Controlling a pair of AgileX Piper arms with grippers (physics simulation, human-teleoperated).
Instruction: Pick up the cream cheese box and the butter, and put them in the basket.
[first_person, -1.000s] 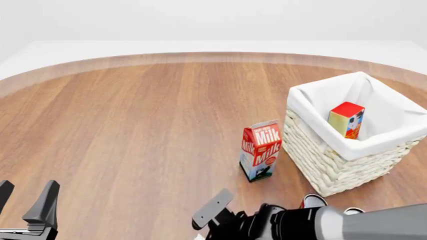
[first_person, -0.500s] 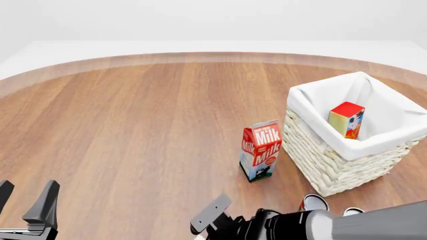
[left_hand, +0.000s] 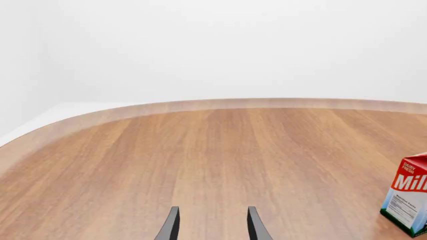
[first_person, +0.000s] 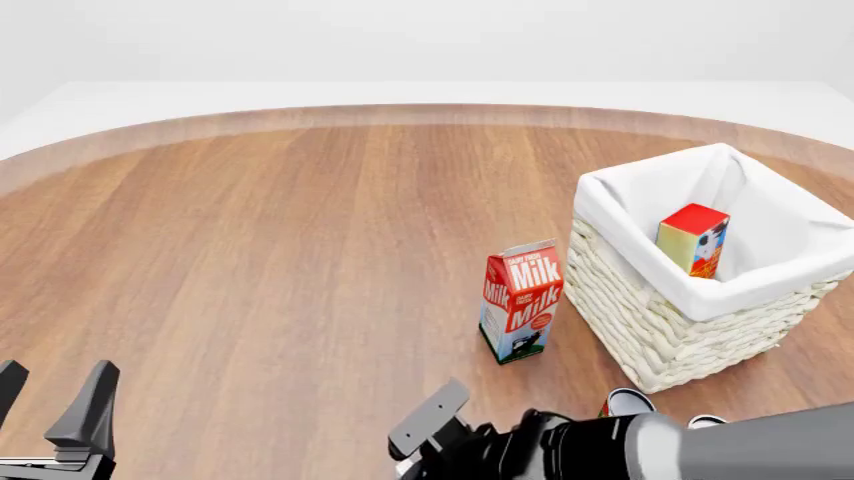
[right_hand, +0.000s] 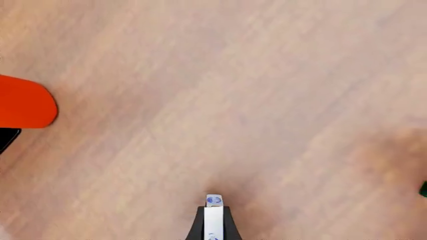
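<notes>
Already, a red-topped carton (first_person: 693, 240) is seen inside the basket (first_person: 654, 330), just left of which stands a milk carton; the butter is not identifiable, the left gripper (first_person: 51, 415) is spread empty, and the right gripper's (first_person: 430, 440) state cannot be told.

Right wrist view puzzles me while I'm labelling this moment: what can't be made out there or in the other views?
- Right wrist view: an orange-red shape is cut off by the picture's edge, so I cannot tell what it is.
- Front view: the right claw is cut by the bottom edge, so open or shut is unclear. The right arm hides most of a red-and-white object.
- Left wrist view: the milk carton is cut by the edge.
</notes>
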